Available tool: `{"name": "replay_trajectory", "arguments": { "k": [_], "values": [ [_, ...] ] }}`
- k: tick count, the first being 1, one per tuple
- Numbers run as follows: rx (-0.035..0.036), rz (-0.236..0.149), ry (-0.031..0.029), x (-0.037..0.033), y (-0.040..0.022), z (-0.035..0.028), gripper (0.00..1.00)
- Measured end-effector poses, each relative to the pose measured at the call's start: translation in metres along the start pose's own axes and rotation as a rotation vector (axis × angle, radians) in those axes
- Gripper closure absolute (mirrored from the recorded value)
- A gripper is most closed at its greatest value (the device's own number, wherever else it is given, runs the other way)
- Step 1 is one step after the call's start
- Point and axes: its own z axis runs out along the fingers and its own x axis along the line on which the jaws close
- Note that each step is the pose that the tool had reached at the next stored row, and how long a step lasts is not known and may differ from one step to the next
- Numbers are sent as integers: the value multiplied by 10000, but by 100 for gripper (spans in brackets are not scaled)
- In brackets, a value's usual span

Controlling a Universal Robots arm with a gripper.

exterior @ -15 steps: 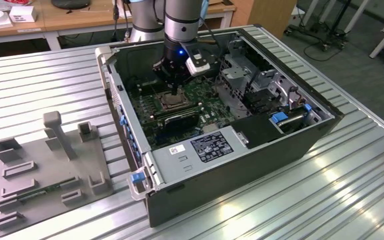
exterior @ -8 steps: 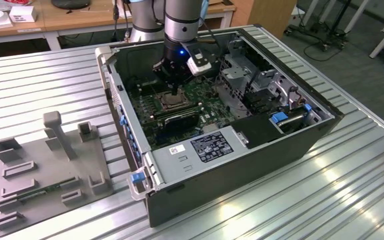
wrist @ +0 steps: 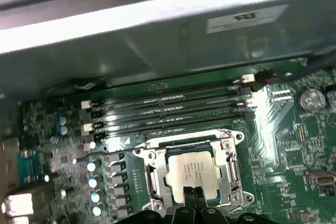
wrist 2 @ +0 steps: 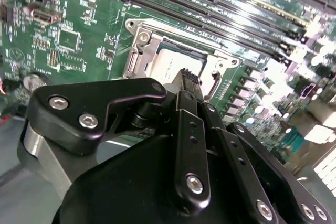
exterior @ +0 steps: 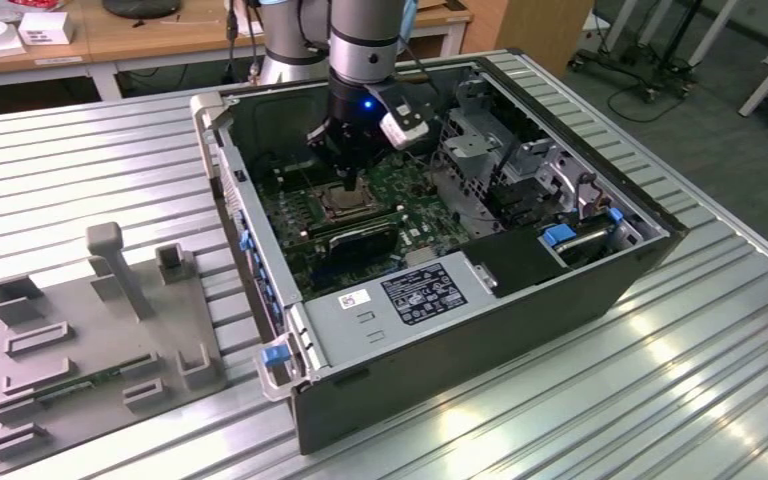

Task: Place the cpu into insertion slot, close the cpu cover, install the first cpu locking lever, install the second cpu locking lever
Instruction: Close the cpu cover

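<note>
An open black computer case (exterior: 518, 300) lies on its side on a ribbed aluminium desk (exterior: 77, 170). A silver-grey robot arm (exterior: 357, 40) reaches down into it. Its black gripper (exterior: 345, 188) hangs directly over the insertion slot (exterior: 328, 208) on the glossy green motherboard (wrist: 294, 156).

In the first wrist view the cpu (wrist: 191, 166), a flat square chip with a pale matte metal top, sits in the slot. The cpu cover (wrist: 232, 167), a thin silvery frame plate, lies flat around it, and the chip shows through its square window. In the second wrist view a thin bent wire lever (wrist 2: 212, 86) runs beside the frame; I cannot tell whether it is latched.

The jaws are pinched together with nothing between them. The narrow black fingertips (wrist: 188, 195) meet at the edge of the cpu; I cannot tell whether they touch it.

Long, narrow black memory slots (wrist: 168, 111) run in parallel rows just beyond the socket, and a row of small silver-topped capacitors (wrist: 93, 182) stands near it. Inside the case, a bare metal drive cage (exterior: 491, 150) stands to the exterior view's right of the gripper. A grey moulded fixture plate (exterior: 91, 350) with upright posts rests on the desk at the exterior view's left, well apart from the case.
</note>
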Motion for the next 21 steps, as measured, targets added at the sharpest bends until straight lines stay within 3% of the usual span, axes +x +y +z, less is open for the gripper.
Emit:
{"name": "replay_trajectory", "arguments": {
  "k": [5, 13, 21],
  "values": [
    [20, -813, -4, 0, 0, 0, 89],
    [23, -904, -4, 0, 0, 0, 89],
    [41, -1625, -17, 0, 0, 0, 89]
  ]
}}
